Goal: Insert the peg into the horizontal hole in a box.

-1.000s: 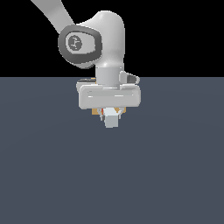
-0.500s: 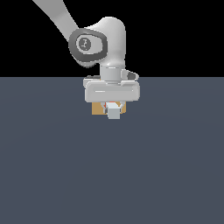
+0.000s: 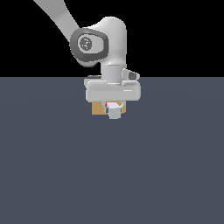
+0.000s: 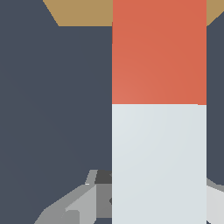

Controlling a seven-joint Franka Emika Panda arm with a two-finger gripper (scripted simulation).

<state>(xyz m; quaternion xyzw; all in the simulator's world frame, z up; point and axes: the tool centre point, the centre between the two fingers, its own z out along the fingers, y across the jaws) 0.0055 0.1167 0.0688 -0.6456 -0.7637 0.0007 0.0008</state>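
My gripper (image 3: 114, 109) is shut on the peg (image 3: 114, 113), whose white end faces the exterior camera with a sliver of orange-red behind it. The tan box (image 3: 99, 109) stands directly behind the gripper, mostly covered by the hand, and the hole is hidden. In the wrist view the peg (image 4: 159, 131) runs lengthwise, white near the fingers (image 4: 83, 203) and orange-red toward the box (image 4: 83, 12). Its red end overlaps the box's edge; I cannot tell whether it has entered the hole.
A dark blue-grey table (image 3: 112, 175) spreads around the box. The white arm (image 3: 94, 41) rises above the gripper toward the exterior view's left.
The gripper and the peg have moved away from the exterior camera toward the box. More of the tan box now shows on either side of the hand.
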